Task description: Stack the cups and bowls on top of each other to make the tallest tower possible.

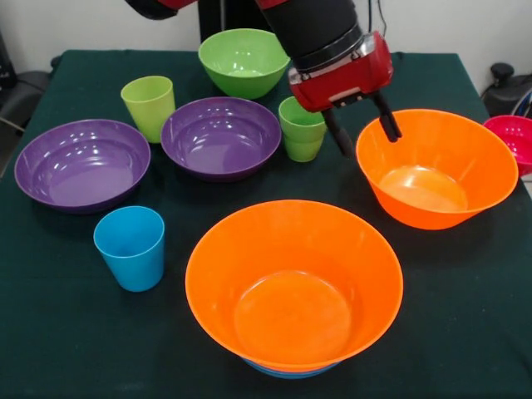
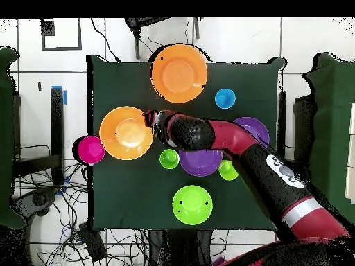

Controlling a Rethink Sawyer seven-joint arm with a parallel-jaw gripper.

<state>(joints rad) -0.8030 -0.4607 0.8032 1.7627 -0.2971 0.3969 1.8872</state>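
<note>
The gripper [image 1: 362, 125] hangs with its two black fingers [image 1: 387, 118] parted and empty, straddling the near-left rim of the farther glossy orange plastic bowl [image 1: 436, 166]; judged, this position prepares a rim pinch for lifting. The nearer orange bowl [image 1: 293, 283] sits nested on a blue bowl [image 1: 287, 371], only an edge showing; this forms the tower so far. Two shallow purple bowls [image 1: 81, 164], a green bowl [image 1: 243, 60], a small red bowl [image 1: 511, 137] and three cups [image 1: 130, 247] stand apart, unstacked.
</note>
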